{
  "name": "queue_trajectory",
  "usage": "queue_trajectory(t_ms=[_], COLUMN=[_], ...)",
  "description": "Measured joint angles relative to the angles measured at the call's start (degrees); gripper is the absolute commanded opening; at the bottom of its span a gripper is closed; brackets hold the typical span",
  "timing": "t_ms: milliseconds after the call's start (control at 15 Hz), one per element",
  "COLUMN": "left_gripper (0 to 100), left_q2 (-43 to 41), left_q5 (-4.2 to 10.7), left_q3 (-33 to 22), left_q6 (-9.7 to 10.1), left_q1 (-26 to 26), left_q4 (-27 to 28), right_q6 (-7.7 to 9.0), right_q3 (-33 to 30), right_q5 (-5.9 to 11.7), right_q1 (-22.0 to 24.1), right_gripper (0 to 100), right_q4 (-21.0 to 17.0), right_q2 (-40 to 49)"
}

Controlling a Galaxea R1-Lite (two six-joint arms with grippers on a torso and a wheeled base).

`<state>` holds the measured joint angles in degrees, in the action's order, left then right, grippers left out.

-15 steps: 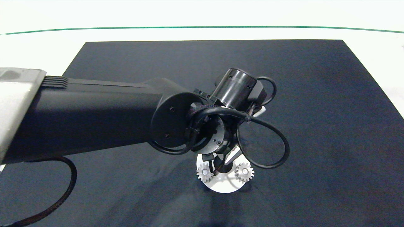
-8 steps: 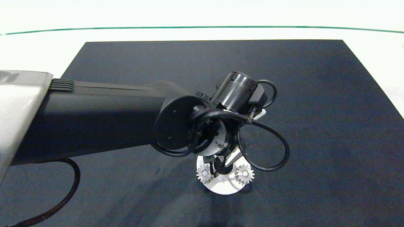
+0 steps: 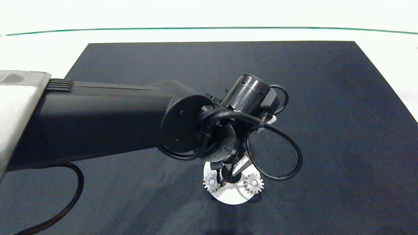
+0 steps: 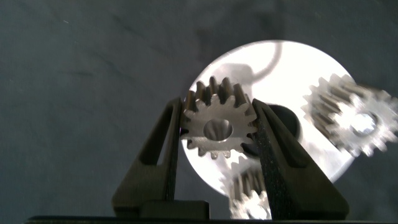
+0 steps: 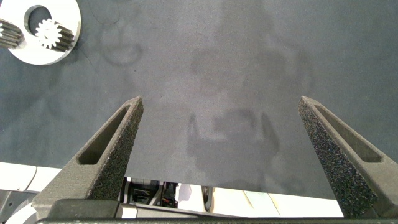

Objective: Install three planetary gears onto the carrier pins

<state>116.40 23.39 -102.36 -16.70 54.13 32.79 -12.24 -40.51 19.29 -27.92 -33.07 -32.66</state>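
Third gear (image 4: 217,127) clamped in left end effector (image 4: 217,134) (above disc (image 4: 292,68)).

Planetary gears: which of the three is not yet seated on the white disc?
The planetary gear clamped between the left gripper fingers, held above the disc; the other two gears sit on it.

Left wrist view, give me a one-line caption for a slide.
Left pincer grips the third planetary gear above the white carrier disc, where two gears are already on.
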Motion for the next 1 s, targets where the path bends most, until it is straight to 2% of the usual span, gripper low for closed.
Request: queue_trajectory(t_ms=[267,1000], left_gripper=[22,22], left_q2=[0.1,1.4], left_q5=[0.11,0.35], left_q3=[-1.4,-3.0], left_q6=[1.13,1.11], left_q1=[0.6,0.7], left_q4=[0.9,0.8], right_q6=[0.0,0.01], right_q3=[0.0,0.0], right_q5=[0.02,0.02], right_q1=[0.0,0.1], right_gripper=[100,100], right_q4=[0.0,0.0], right_q2=[0.0,0.0])
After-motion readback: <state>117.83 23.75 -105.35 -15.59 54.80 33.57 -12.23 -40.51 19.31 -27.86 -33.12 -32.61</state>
